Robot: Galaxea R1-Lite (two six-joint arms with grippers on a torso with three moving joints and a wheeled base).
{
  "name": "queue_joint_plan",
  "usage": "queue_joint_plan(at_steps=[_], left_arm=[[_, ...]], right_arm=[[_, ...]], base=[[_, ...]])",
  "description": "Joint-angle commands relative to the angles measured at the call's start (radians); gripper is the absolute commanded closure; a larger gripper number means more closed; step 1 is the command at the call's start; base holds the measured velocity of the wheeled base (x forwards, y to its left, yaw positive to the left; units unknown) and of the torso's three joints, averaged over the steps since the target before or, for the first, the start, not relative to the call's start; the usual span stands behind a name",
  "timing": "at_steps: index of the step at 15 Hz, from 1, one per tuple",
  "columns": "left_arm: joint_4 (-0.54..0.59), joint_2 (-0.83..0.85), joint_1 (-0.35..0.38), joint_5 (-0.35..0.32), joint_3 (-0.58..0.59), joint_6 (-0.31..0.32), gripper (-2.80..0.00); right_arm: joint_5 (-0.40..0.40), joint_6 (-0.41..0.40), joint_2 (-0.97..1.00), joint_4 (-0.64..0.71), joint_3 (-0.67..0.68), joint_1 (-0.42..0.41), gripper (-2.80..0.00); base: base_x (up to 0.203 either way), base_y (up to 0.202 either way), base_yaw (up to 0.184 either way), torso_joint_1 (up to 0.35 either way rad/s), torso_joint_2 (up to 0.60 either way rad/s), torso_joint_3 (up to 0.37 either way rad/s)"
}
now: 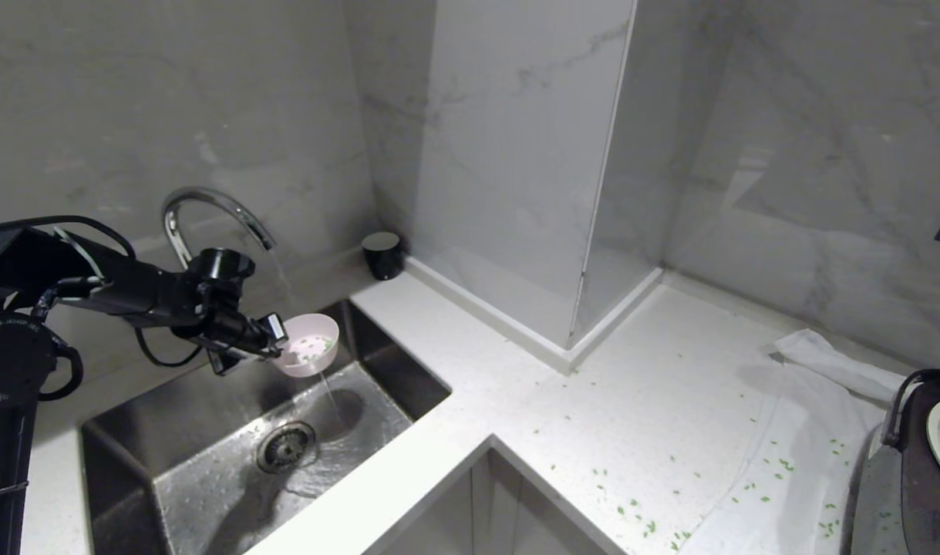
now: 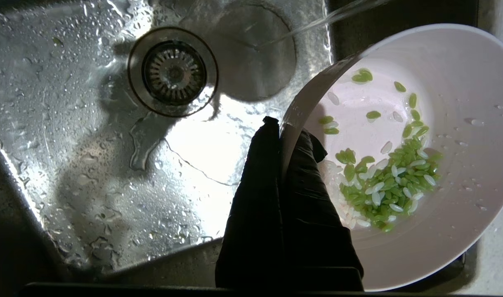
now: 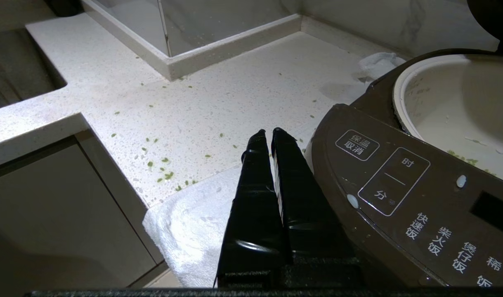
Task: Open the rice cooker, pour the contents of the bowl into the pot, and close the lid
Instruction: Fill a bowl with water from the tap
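Now bowl (image 2: 420,136) rim between left fingers (image 2: 255,198).

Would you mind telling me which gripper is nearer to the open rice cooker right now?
The right. The right gripper hangs shut and empty just beside the rice cooker, by its front panel. The left gripper is far off over the sink, clamping the bowl.

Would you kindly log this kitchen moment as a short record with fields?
left claw: shut on the bowl rim, above the sink
bowl contents: green bits and white grains
faucet: running; water falls past bowl
right claw: shut, empty, beside the rice cooker
pot: exposed, a few green bits inside
counter: scattered green bits, white towel
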Motion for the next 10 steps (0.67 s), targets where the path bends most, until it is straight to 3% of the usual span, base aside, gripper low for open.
queue_joint_plan(at_steps=[1, 3, 6, 10], left_arm=[[0.001, 0.025, 0.031, -0.001, -0.032, -0.006, 0.00], [0.001, 0.041, 0.044, -0.002, -0.071, -0.025, 0.00], [0.002, 0.074, 0.041, -0.001, -0.142, -0.105, 0.00], [0.002, 0.081, 0.029, -0.001, -0.148, -0.114, 0.00]], right_arm=[[0.001, 0.000, 0.001, 0.001, 0.000, 0.000, 0.00], [0.001, 0.000, 0.001, 0.001, 0.000, 0.000, 0.00], [0.001, 0.000, 0.001, 0.001, 0.000, 0.000, 0.00], [0.001, 0.000, 0.001, 0.001, 0.000, 0.000, 0.00]], base=[[0.000, 0.000, 0.000, 0.000, 0.00, 0.000], [0.000, 0.000, 0.000, 0.000, 0.00, 0.000], [0.000, 0.000, 0.000, 0.000, 0.00, 0.000], [0.000, 0.000, 0.000, 0.000, 0.00, 0.000]])
